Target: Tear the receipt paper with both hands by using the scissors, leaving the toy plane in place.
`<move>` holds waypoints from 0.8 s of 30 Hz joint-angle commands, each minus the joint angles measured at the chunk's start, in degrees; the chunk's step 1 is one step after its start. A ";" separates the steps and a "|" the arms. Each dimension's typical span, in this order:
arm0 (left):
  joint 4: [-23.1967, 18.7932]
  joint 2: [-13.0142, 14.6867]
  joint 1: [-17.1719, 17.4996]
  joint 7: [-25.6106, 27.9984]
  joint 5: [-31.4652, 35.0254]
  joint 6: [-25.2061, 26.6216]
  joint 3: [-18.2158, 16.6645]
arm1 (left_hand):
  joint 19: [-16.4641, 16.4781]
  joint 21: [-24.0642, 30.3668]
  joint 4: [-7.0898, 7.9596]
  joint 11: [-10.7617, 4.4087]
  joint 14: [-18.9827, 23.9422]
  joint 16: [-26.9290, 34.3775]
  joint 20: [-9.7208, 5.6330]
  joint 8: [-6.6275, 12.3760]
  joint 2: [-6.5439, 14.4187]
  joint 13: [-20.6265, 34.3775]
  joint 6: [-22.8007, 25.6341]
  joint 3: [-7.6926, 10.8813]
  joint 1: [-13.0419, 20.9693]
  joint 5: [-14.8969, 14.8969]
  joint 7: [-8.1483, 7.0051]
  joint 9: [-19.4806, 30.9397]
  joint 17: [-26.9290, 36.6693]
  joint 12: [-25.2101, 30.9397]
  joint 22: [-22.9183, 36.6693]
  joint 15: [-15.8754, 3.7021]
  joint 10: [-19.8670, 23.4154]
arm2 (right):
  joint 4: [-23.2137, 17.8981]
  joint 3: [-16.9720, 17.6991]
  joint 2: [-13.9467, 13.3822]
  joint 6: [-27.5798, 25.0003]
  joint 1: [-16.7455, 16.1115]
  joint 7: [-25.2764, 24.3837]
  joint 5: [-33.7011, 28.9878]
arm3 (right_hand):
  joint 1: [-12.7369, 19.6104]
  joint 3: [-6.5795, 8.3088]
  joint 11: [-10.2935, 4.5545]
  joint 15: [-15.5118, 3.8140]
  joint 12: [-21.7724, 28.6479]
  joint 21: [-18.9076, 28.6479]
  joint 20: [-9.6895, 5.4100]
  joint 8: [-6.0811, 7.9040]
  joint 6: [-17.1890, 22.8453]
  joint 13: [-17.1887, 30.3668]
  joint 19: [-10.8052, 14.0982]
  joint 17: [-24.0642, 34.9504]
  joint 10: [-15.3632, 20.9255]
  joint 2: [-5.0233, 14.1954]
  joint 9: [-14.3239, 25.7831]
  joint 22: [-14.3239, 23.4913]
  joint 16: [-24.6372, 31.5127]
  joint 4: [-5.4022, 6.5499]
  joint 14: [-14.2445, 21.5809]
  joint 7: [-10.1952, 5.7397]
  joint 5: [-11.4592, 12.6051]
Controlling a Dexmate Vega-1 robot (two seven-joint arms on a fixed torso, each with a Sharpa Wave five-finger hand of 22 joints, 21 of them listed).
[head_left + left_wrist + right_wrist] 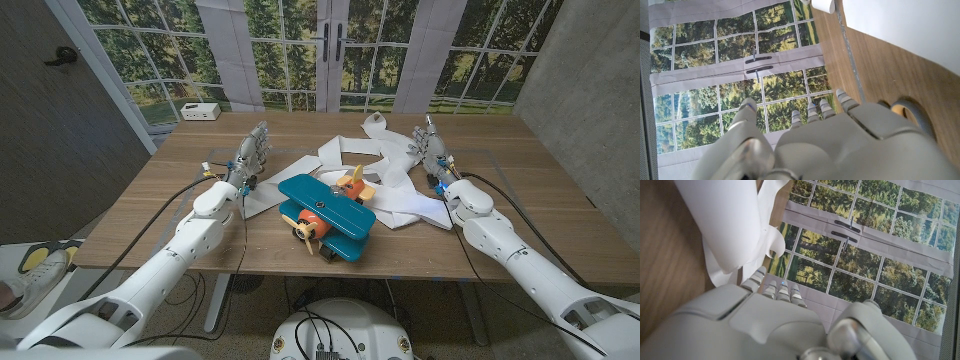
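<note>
The counter [150,215] carries the receipt paper [385,175], sprawled behind the toy plane [325,215] between my left hand [250,155] and right hand [432,150]. Both hold nothing, fingers apart. I'm judging I'm pre-grasp; scissors' handle seen beside my left hand, so grasp them next.

receipt paper [400,190] partly behind toy plane [325,215]
</note>
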 commanded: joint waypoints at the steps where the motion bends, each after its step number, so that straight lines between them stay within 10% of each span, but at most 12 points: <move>1: 0.76 0.56 0.16 -1.02 -0.54 -0.48 -0.54 | -0.08 0.33 -0.03 0.12 -0.58 0.23 0.37 0.25 -0.06 0.07 0.06 0.40 0.62 0.44 -0.43 0.16 0.27 0.32 0.12 -0.05 -0.43 | -0.66 -0.59 0.34 -0.51 0.36 -0.26 -0.53 | 0.53 -0.50 0.43 0.18 0.32 0.27 0.43 0.24 0.08 0.27 0.12 0.18 0.26 0.04 0.24 0.14 0.38 -0.14 -0.35 0.28 0.24; 24: 0.17 3.04 1.31 4.82 7.95 -6.26 -0.59 | -0.02 0.15 -0.08 0.00 -0.32 0.08 0.23 0.39 -0.07 0.08 1.65 0.48 0.88 0.45 -0.25 0.18 0.28 0.43 0.13 -0.30 0.75 | -3.80 -1.25 -0.07 -1.33 -0.60 -2.50 -2.19 | 0.94 -0.44 0.40 0.32 0.16 0.14 0.42 0.18 0.29 0.29 0.27 0.13 0.40 0.35 0.25 0.14 0.24 -0.35 -0.23 0.28 0.23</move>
